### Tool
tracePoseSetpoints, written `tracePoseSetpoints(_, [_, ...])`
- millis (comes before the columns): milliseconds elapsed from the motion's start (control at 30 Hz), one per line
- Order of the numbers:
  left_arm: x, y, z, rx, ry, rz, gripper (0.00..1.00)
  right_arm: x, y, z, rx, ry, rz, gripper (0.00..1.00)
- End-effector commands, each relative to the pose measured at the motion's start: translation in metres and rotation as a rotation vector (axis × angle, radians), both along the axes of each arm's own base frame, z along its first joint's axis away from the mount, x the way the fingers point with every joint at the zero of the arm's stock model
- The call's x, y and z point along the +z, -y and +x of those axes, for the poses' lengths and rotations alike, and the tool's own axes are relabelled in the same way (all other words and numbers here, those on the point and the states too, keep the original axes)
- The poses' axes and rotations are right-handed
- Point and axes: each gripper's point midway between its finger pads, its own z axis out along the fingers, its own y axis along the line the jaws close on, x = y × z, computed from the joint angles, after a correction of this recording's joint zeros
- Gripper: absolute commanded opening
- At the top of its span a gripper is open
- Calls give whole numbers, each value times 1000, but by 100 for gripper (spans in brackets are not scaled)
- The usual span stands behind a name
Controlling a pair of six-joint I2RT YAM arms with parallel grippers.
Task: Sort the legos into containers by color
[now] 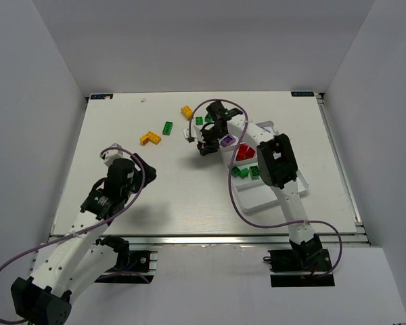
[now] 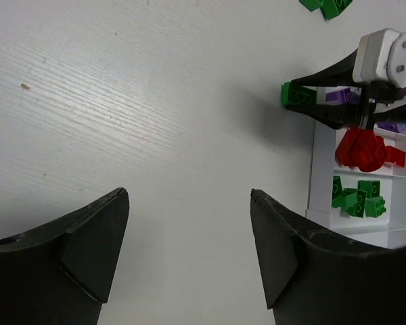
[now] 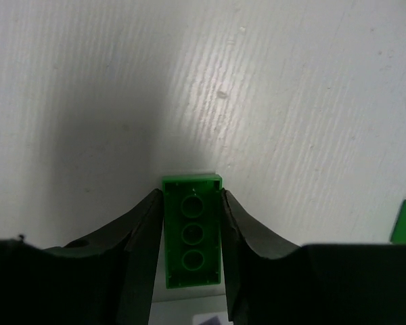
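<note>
White walls stand around a white bench (image 1: 189, 196). Two arms sit at its near edge.

The right arm (image 1: 276, 162) reaches out to the left of the tray (image 1: 274, 198). The right jaws are shut on a green brick (image 3: 191, 233). They press on its two long sides. The brick's hollow side faces the wrist camera, and three round holes show in it. It is over the bare bench, just beside the tray's far end. From these pictures it is not clear if the brick touches the bench.

The left arm (image 1: 111, 186) is well apart from the tray, on the left. The left jaws are wide open, with nothing between them and only bare bench below.

The tray lies on the right side of the bench. Red bricks (image 1: 245, 152) sit in one part of it. Green ones (image 1: 247, 172) sit in the next part, nearer the arms. A purple brick (image 1: 225, 141) lies in the part past the red ones.

Some bricks lie loose on the far side of the bench. Three are yellow (image 1: 149, 138). One loose green (image 1: 168, 128) is between them. More green bits (image 1: 199, 121) lie near the right arm's wrist.
</note>
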Motion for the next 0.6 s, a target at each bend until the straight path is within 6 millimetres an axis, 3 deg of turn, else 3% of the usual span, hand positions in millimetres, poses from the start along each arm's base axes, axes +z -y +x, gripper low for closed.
tracePoseSetpoints(0, [5, 8, 11, -26, 35, -15, 82, -4, 19, -33, 11, -116, -44, 26])
tracePoseSetpoints(100, [5, 14, 23, -56, 35, 18, 84, 57, 1, -50, 29, -139, 115, 21])
tracePoseSetpoints(167, [6, 17, 32, -72, 33, 44, 84, 81, -8, -67, 39, -205, 203, 16])
tracePoseSetpoints(200, [6, 18, 35, -78, 33, 53, 84, 108, -13, -75, 52, -213, 268, 15])
tracePoseSetpoints(267, [8, 20, 43, -90, 33, 75, 84, 124, -15, -84, -11, -284, 306, 10])
tracePoseSetpoints(300, [9, 21, 46, -93, 37, 84, 84, 145, -14, -89, -29, -283, 334, 7])
tracePoseSetpoints(333, [5, 21, 49, -104, 29, 105, 84, 139, -8, -99, -87, -354, 314, 7])
tracePoseSetpoints(400, [8, 21, 56, -104, 37, 124, 86, 163, 2, -97, -157, -301, 351, 6])
tracePoseSetpoints(433, [8, 19, 59, -106, 39, 150, 87, 163, 9, -99, -218, -328, 347, 6])
tracePoseSetpoints(467, [7, 20, 64, -108, 37, 167, 88, 148, 22, -100, -272, -338, 333, 6])
tracePoseSetpoints(500, [7, 18, 67, -107, 38, 183, 89, 158, 36, -97, -330, -294, 334, 7])
tracePoseSetpoints(533, [7, 16, 70, -112, 37, 216, 92, 155, 47, -94, -383, -291, 328, 7])
tracePoseSetpoints(567, [7, 17, 77, -115, 35, 233, 94, 139, 71, -90, -484, -329, 305, 7])
